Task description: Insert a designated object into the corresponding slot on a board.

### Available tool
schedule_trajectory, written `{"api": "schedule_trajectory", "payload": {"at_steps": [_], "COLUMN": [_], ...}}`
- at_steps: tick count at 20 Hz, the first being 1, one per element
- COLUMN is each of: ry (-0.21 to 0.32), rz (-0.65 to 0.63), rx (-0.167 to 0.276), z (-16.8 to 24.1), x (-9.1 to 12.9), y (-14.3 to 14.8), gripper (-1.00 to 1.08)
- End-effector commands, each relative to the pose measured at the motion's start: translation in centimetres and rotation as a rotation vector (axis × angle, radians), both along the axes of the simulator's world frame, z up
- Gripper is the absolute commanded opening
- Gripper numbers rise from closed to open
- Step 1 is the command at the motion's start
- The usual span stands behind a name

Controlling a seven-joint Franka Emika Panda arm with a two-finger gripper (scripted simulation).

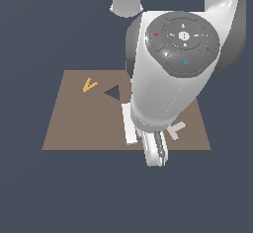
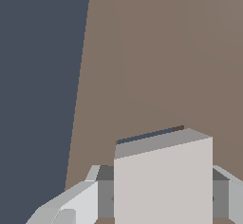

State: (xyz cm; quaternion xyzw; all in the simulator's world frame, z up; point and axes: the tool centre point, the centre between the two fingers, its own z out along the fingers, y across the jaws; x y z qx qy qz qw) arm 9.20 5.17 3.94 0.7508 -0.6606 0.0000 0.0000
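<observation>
Now your light grey block (image 2: 163,185) sits clamped between the pincer (image 2: 161,199) fingers, above the near part of the brown board (image 1: 79,123). Its slot is hidden under the arm, so you could misalign and jam a corner on the rim.
</observation>
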Motion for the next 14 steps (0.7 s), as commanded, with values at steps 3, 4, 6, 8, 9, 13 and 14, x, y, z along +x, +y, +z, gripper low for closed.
{"api": "schedule_trajectory", "payload": {"at_steps": [3,4,6,8,9,13,14], "ry": [0.001,0.001,0.001,0.001,0.001,0.001,0.001], "rz": [0.002,0.002,0.002,0.002,0.002,0.002,0.002], "rx": [0.001,0.001,0.001,0.001,0.001,0.001,0.001], "z": [-0.84,-0.89,-0.89,-0.89,-0.89,-0.89,-0.89], "x": [-0.07,-0.07,-0.07,-0.07,-0.07,-0.07,-0.07], "y": [0.05,0.04,0.04,0.04,0.04,0.04,0.04], "gripper": [-1.00,-1.00,1.00,1.00,1.00,1.00,1.00]}}
